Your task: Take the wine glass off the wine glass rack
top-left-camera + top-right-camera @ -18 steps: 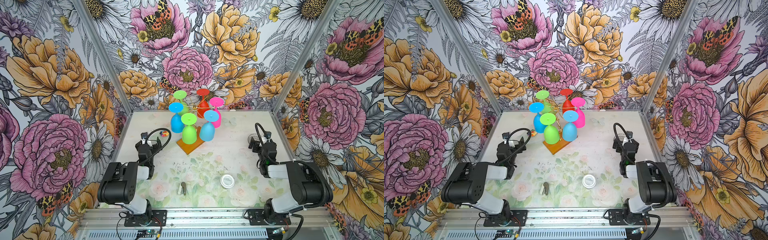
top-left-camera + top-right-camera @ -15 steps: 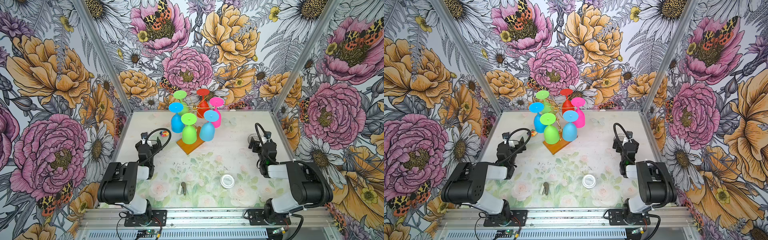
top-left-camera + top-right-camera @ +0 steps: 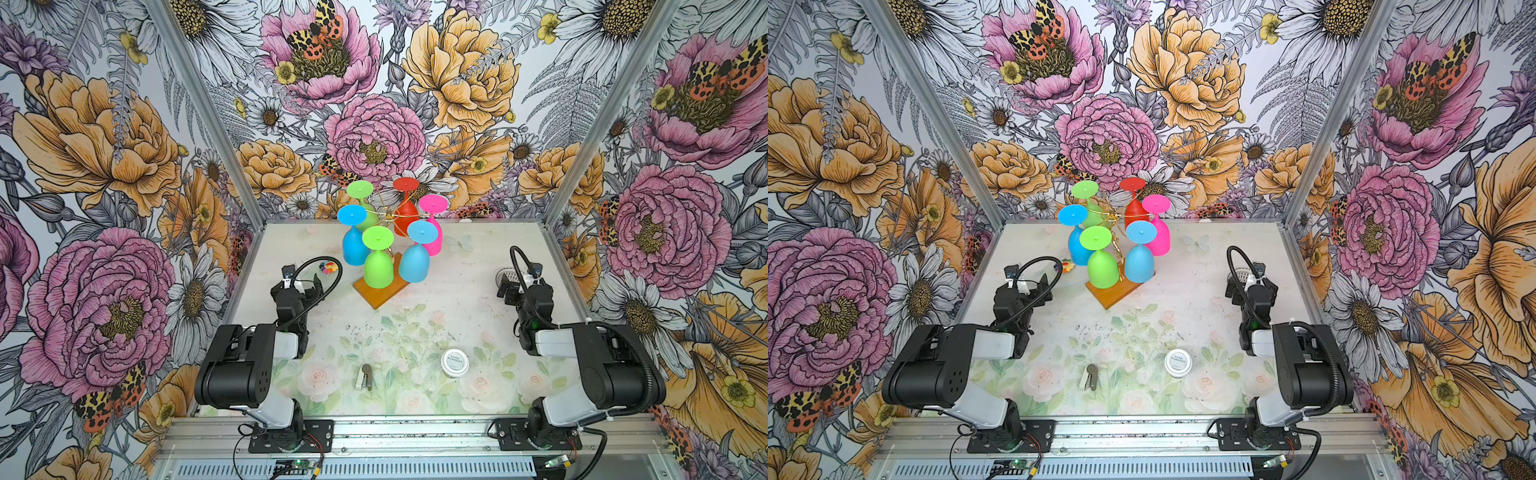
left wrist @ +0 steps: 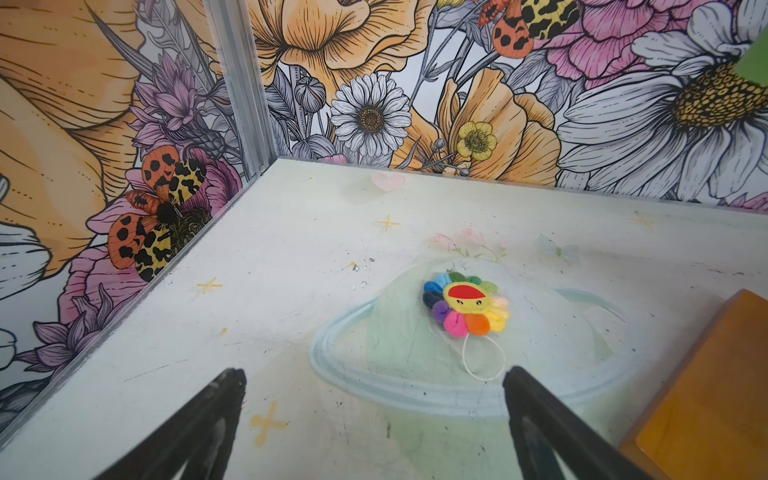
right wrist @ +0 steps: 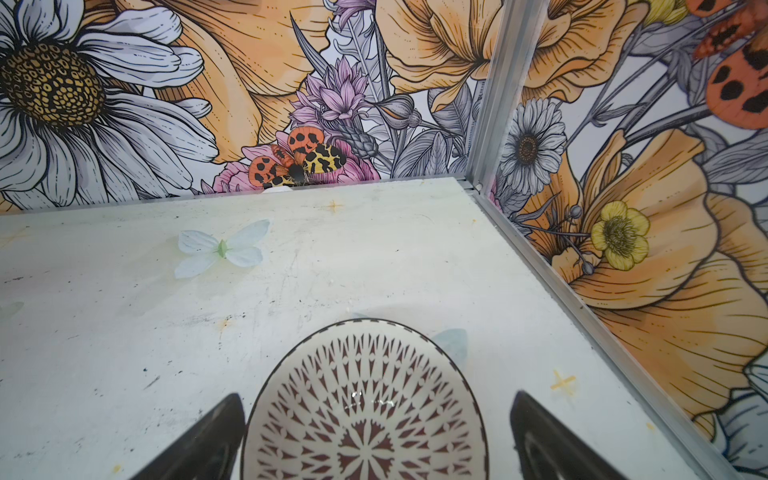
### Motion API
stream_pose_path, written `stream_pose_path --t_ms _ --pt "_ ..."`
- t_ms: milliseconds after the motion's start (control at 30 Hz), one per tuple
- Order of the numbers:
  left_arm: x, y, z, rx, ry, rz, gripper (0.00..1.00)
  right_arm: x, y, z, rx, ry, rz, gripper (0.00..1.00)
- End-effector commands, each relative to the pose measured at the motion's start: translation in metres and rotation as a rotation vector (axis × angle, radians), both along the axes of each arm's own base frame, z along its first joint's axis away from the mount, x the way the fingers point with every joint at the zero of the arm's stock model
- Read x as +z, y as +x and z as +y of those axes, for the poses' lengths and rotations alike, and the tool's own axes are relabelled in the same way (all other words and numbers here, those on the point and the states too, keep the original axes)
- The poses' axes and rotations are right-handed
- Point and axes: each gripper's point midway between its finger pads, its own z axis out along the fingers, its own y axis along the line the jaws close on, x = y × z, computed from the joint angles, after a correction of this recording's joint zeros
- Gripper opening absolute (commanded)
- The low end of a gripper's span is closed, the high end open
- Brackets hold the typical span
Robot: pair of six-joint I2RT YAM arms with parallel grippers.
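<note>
The wine glass rack stands mid-back on the table in both top views, gold wire arms over an orange-brown wooden base [image 3: 380,289] [image 3: 1113,293]. Several coloured wine glasses hang upside down from it: a green one [image 3: 377,266] [image 3: 1102,268] in front, blue ones [image 3: 413,262] beside it, pink and red behind. My left gripper [image 3: 305,284] [image 4: 374,374] is open and empty, low over the table left of the rack; a corner of the base [image 4: 706,395] shows in the left wrist view. My right gripper [image 3: 508,287] [image 5: 378,398] is open at the right, its fingers on either side of a bowl without touching it.
A rainbow flower plush [image 4: 467,305] [image 3: 328,267] lies ahead of the left gripper. The patterned bowl [image 5: 365,415] [image 3: 504,274] sits under the right gripper near the right wall. A round white tin [image 3: 454,362] and a small clip [image 3: 365,376] lie near the front.
</note>
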Motion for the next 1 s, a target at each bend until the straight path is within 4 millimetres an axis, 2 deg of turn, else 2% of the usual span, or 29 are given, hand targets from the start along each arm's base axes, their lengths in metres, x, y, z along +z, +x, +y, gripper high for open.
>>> stream_pose_path --t_ms 0,367,633,767,967 --pt "0.01 0.003 0.002 0.015 0.003 -0.038 0.99 0.003 0.001 0.001 0.009 -0.002 -0.017 0.99" --pt "0.013 0.002 0.002 -0.003 -0.01 -0.044 0.99 0.008 0.001 -0.001 -0.007 -0.005 -0.013 0.98" --pt "0.05 -0.01 0.009 0.065 -0.004 -0.038 0.99 0.037 -0.003 -0.002 -0.044 0.019 0.066 0.96" --pt "0.075 -0.021 0.003 0.1 -0.006 -0.026 0.99 0.056 -0.009 0.01 -0.019 0.107 0.103 0.92" --pt "0.11 -0.028 -0.016 0.056 -0.032 -0.005 0.99 0.095 -0.014 0.041 0.095 0.278 0.19 0.88"
